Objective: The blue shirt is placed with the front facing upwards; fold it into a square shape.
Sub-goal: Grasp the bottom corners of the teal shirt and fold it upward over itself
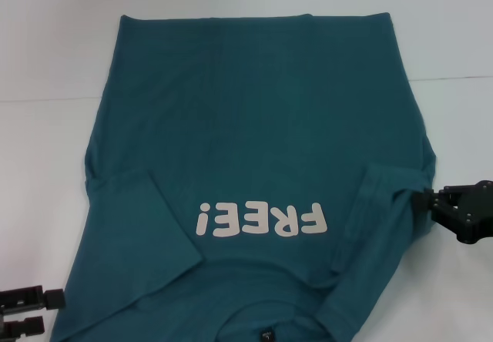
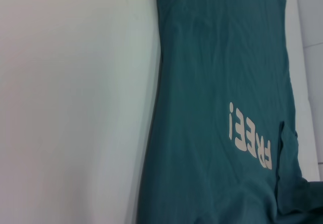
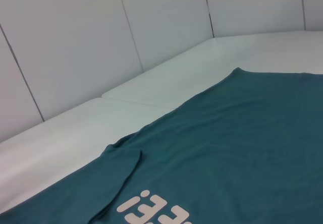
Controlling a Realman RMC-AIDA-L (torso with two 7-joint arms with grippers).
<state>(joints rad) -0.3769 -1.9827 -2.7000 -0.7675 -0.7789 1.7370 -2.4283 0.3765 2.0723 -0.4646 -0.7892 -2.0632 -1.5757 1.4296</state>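
blue shirt (image 1: 254, 126) flat on table (image 1: 46, 34), front up, both sleeves folded in | right gripper (image 1: 425, 202) pinching right sleeve edge to square that side | left gripper (image 1: 54, 302) idle near corner, grip unclear

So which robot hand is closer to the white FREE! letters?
The right. The right gripper sits at the blue shirt's sleeve edge, level with the FREE! lettering. The left gripper is lower, beside the shirt's near corner.

We seem to be in a lab or test cell — a bare white table (image 1: 54, 41), plain white panelled walls (image 3: 75, 37) closing it in, nothing homely, only the blue shirt (image 1: 254, 119) spread out.
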